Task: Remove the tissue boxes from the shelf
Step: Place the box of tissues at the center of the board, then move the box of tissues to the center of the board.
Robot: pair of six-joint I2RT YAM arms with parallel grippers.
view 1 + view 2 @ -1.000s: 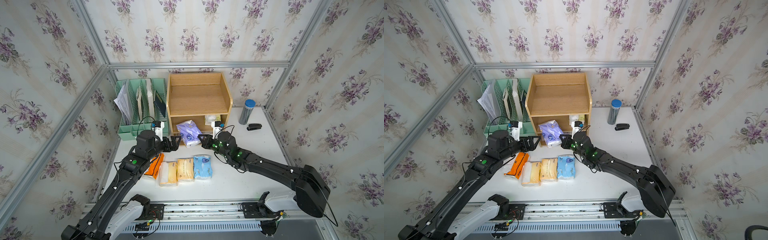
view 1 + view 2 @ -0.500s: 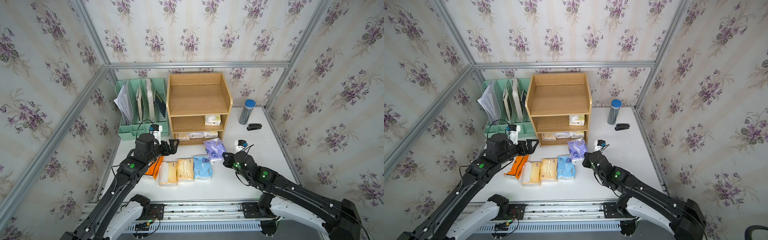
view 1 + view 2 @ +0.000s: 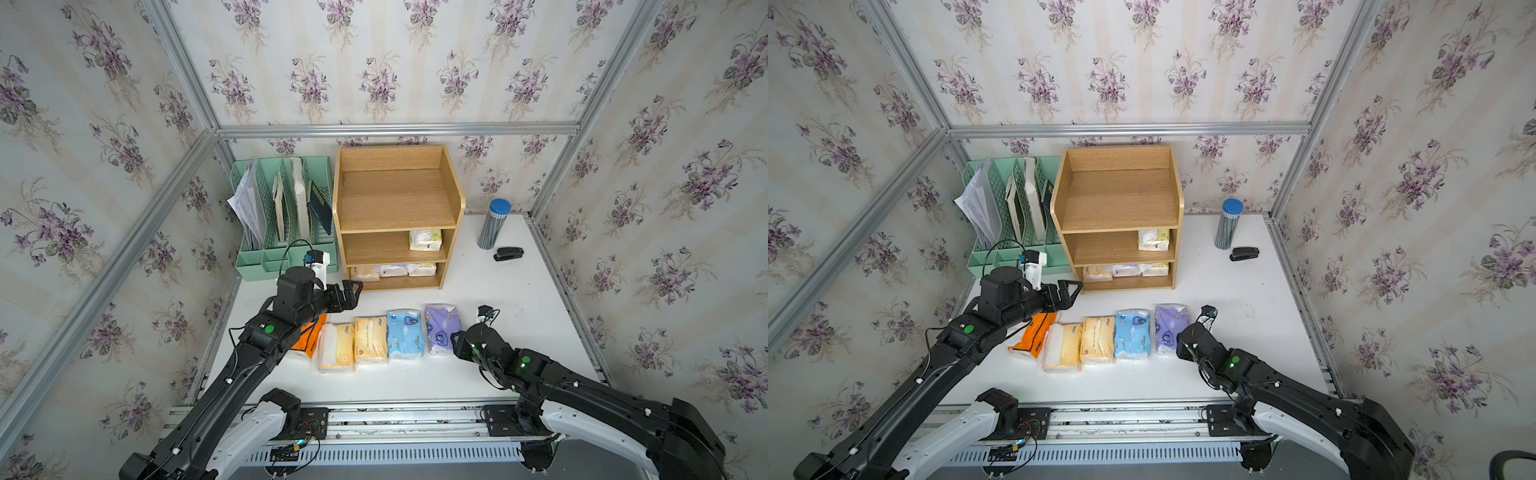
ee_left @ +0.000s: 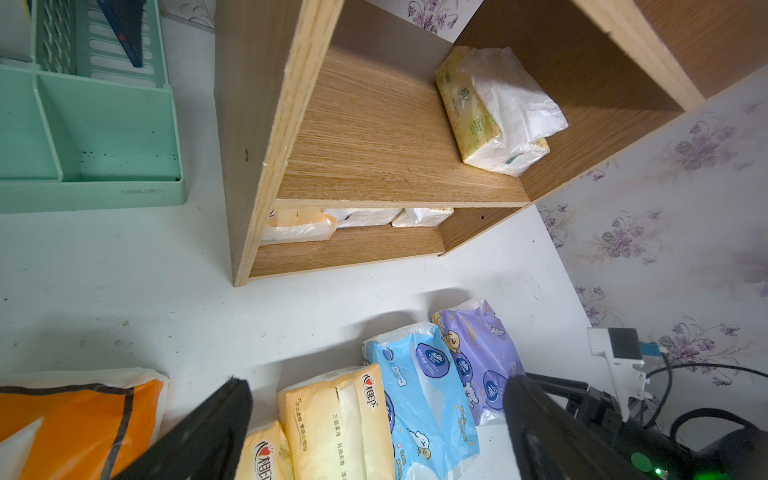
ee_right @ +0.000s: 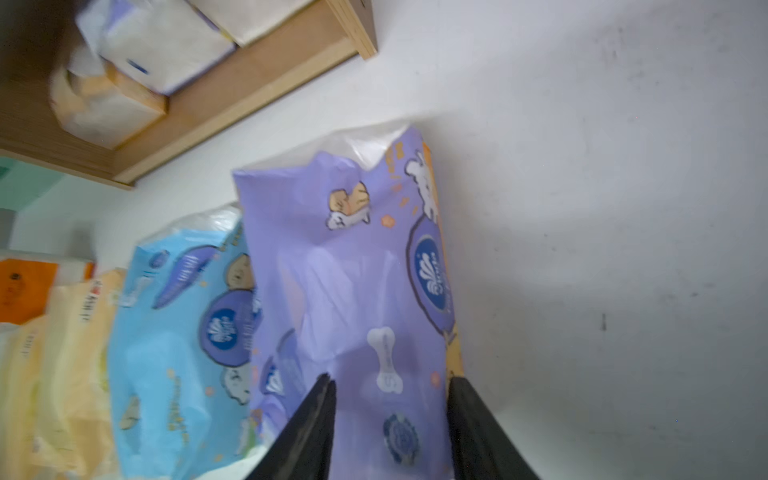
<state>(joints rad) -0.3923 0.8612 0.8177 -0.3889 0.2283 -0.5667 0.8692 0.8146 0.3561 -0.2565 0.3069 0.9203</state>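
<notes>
Five tissue packs lie in a row on the white surface [image 3: 507,291] in front of the shelf [image 3: 395,199]: an orange pack [image 3: 311,332], a cream pack [image 3: 336,347], a yellow pack [image 3: 371,338], a light blue pack [image 3: 405,332] and a purple pack [image 3: 442,328]. The right tool [image 5: 390,390] stands part-open astride the purple pack's near end. The left tool [image 3: 352,291] hangs wide open just in front of the shelf's left side panel. A white-yellow pack [image 3: 425,240] sits on the middle tier, and three more packs [image 3: 392,270] sit on the bottom tier.

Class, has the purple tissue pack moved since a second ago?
Yes. The purple tissue pack moved away from the shelf, to beside the light blue pack.
</notes>
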